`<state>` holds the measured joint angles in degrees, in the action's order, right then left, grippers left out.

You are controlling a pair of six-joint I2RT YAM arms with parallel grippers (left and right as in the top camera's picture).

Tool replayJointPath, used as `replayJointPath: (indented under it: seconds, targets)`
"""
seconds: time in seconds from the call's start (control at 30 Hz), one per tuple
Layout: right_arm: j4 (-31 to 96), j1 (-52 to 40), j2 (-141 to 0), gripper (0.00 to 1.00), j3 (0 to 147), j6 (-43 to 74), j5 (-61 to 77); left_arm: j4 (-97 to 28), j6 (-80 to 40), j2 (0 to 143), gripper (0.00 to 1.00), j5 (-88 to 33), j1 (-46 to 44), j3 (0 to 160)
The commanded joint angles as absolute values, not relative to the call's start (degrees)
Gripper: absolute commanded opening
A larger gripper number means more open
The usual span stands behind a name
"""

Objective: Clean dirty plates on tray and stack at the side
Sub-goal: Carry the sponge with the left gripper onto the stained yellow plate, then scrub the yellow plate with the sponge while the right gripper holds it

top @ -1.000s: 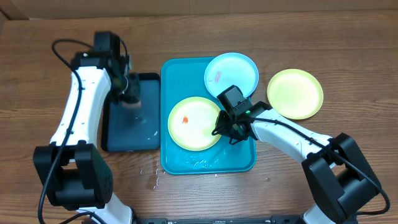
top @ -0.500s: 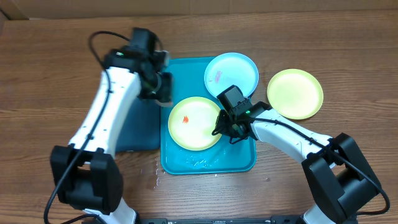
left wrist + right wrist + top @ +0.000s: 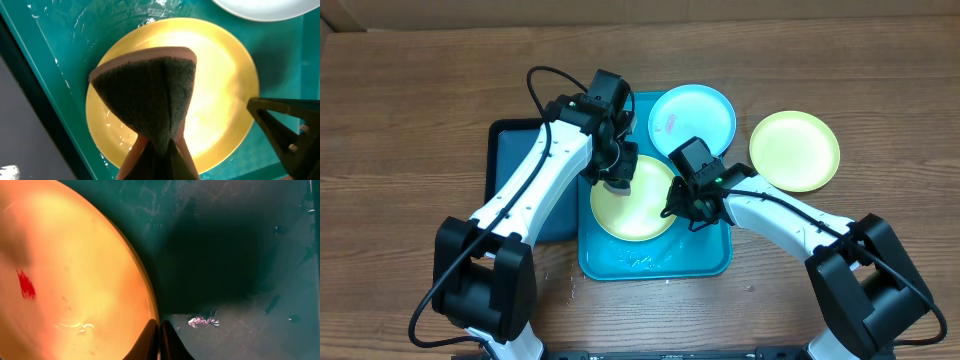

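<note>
A yellow-green plate (image 3: 642, 215) lies in the turquoise tray (image 3: 605, 262). My right gripper (image 3: 678, 205) is shut on the plate's right rim, and in the right wrist view its fingers (image 3: 159, 335) pinch the plate's edge (image 3: 65, 280). A red smear (image 3: 26, 285) marks the plate. My left gripper (image 3: 617, 178) is shut on a folded sponge (image 3: 150, 95), dark with a pink backing, and holds it over the plate (image 3: 220, 95). A light blue plate (image 3: 692, 118) with a pink smear lies over the tray's far right corner. Another yellow-green plate (image 3: 794, 150) rests on the table at the right.
A dark navy tray (image 3: 558, 222) lies against the turquoise tray's left side, partly under my left arm. Water drops (image 3: 565, 285) spot the wooden table near the turquoise tray's front left corner, and the tray floor (image 3: 240, 255) is wet.
My left arm swung right from over the dark tray to over the yellow-green plate, carrying the sponge. The right arm stayed at the plate's rim.
</note>
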<state>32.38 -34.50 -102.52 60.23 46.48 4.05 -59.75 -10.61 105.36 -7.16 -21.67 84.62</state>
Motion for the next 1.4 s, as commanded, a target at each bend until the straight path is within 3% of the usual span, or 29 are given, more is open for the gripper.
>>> replayJointPath:
  seconds: [0.0, 0.9, 1.37]
  targets:
    - [32.14, -34.44, -102.80, 0.04, 59.94, 46.48, 3.05, -59.37, -11.35, 106.78, 0.04, -4.99, -21.82, 83.33]
    - [32.16, -34.44, -102.80, 0.04, 59.94, 46.48, 3.07, -56.84, -10.28, 118.91, 0.04, -6.15, -21.96, 80.73]
    - [32.16, -34.44, -102.80, 0.04, 59.94, 46.48, 3.05, -59.42, 0.21, 120.86, 0.04, -30.11, -20.47, 81.32]
